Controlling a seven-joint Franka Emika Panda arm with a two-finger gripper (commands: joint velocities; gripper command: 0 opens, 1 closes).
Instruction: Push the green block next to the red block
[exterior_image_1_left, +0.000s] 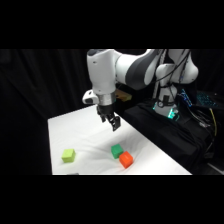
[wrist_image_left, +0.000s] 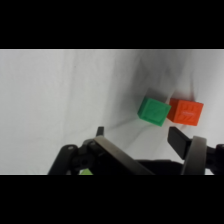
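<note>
The green block and the red block sit side by side, touching, near the table's front edge. My gripper hangs above the table, just behind them, touching neither. In the wrist view the green block lies left of the red block, both beyond the gripper. Its fingers stand apart with nothing between them.
A lime cube rests at the front left of the white table. Dark cloth and cables cover the ground to the right of the table, below the arm's base.
</note>
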